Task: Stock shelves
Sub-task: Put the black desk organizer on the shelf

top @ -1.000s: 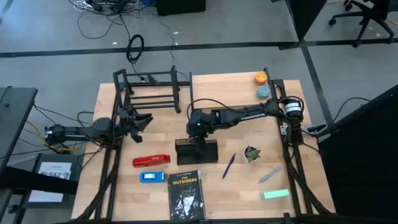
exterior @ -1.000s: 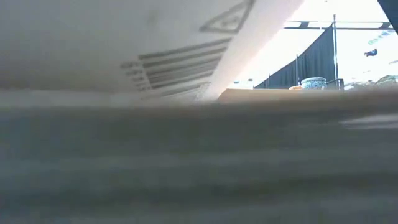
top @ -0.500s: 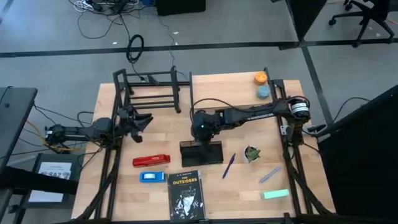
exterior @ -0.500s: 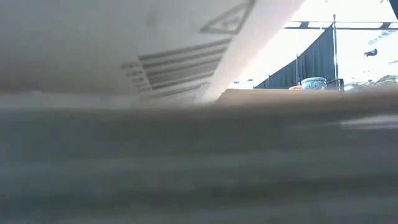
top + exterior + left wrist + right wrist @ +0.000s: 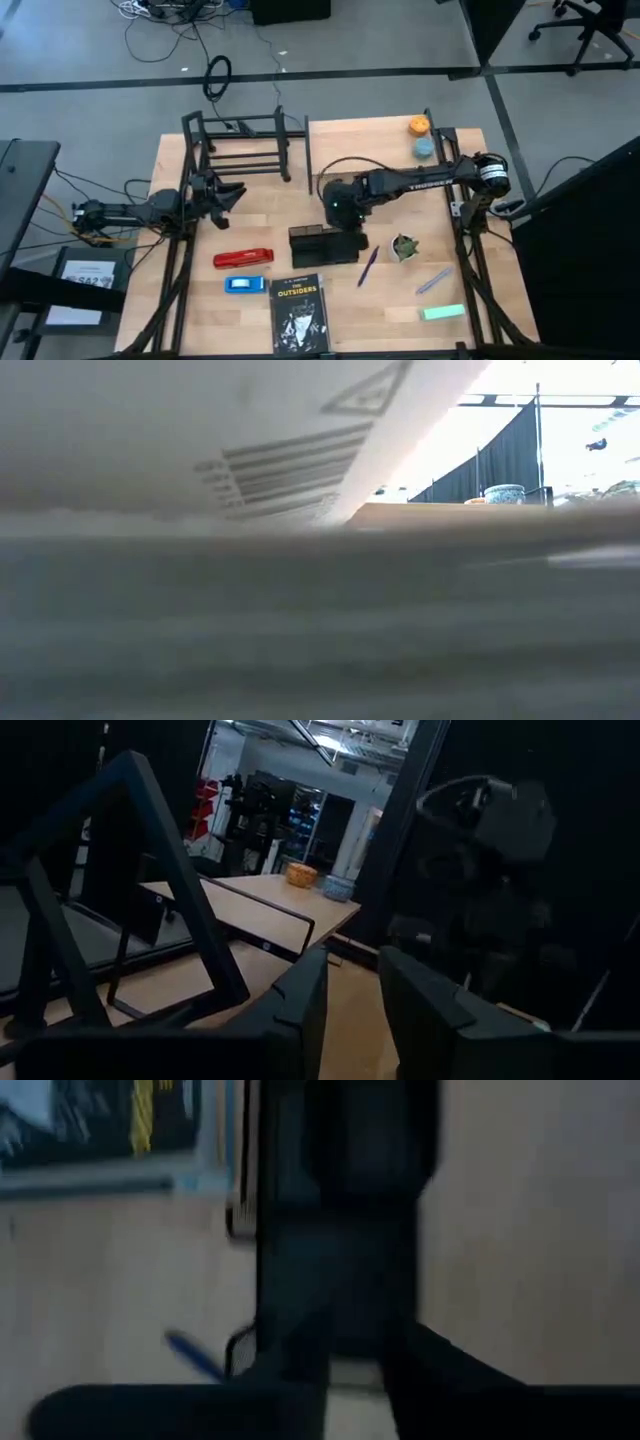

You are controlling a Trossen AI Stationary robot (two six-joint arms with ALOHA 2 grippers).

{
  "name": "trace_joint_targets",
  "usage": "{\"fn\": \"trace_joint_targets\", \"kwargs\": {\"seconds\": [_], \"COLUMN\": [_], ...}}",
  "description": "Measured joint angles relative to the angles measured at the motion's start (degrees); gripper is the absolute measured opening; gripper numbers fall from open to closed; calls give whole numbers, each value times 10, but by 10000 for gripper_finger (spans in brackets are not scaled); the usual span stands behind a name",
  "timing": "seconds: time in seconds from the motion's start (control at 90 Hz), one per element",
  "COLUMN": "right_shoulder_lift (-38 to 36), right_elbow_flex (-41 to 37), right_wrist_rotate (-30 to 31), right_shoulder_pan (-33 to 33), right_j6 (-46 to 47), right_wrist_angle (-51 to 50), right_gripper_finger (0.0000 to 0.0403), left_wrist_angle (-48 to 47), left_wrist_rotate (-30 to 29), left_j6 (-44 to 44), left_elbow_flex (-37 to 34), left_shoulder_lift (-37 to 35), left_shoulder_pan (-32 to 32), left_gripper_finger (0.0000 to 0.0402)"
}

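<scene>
From above, my left hand [image 5: 228,192] waits at the surface's [image 5: 180,300] nine o'clock side, fingers apart on nothing. The black tube-frame rack [image 5: 243,145] stands bare just past it toward twelve, so that arm is nearer to it. My right hand [image 5: 343,215] hovers at centre over the black mesh tray [image 5: 325,245], which lies crosswise toward six; whether it grips, I cannot tell. The tray looks empty as far as I can see. The wood plank shelf [image 5: 365,145], toward one o'clock, carries two small bowls [image 5: 421,137] at its far corner.
</scene>
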Motion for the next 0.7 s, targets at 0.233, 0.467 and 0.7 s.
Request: {"fn": "trace_joint_targets", "kwargs": {"seconds": [0.233,0.467,0.7], "right_shoulder_lift": [-22,-27,-27], "right_elbow_flex": [-63,-101,-167], "right_wrist_rotate": [21,47,44], "right_shoulder_pan": [5,14,11], "right_j6": [134,358,460], "right_wrist_angle": [-12,20,101], "right_gripper_finger": [203,258,277], "left_wrist_angle": [0,1,0], "left_wrist_rotate": [0,0,0], "left_j6": [0,0,0], "left_elbow_flex": [0,0,0], "left_shoulder_lift": [0,0,0], "left_shoulder_pan": [0,0,0], "left_gripper_finger": [76,76,76]}}
